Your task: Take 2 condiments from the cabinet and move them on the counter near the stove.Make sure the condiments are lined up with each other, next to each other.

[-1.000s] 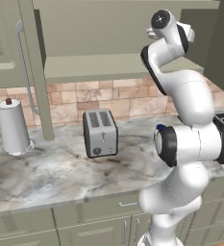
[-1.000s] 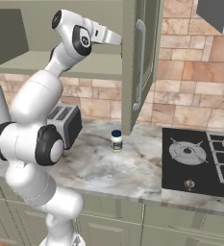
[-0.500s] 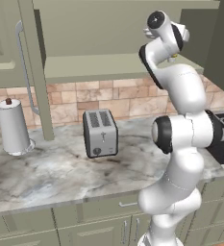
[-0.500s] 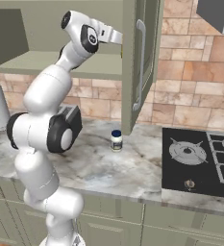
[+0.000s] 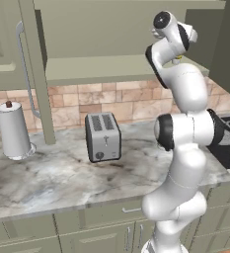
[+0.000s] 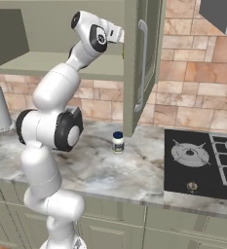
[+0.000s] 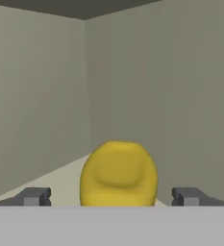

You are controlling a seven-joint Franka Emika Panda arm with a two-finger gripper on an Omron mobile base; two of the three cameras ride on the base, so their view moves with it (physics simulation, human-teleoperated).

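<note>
In the hand view a slim yellow squeeze bottle stands on the cabinet shelf, close in front of the camera. My gripper is open, with one fingertip on each side of the bottle and clear gaps between them. In the right base view the hand is raised into the open cabinet, above its shelf board and beside the door. The small white jar with a dark blue lid stands on the marble counter, left of the black stove.
A silver toaster and a tall paper-towel roll stand on the counter to the left. The left cabinet door hangs open with its curved handle. The cabinet's back and side walls close in around the bottle.
The arm's elbow has swung in closer to upright. The hand has stayed high at the cabinet, and the jaws are still open.
</note>
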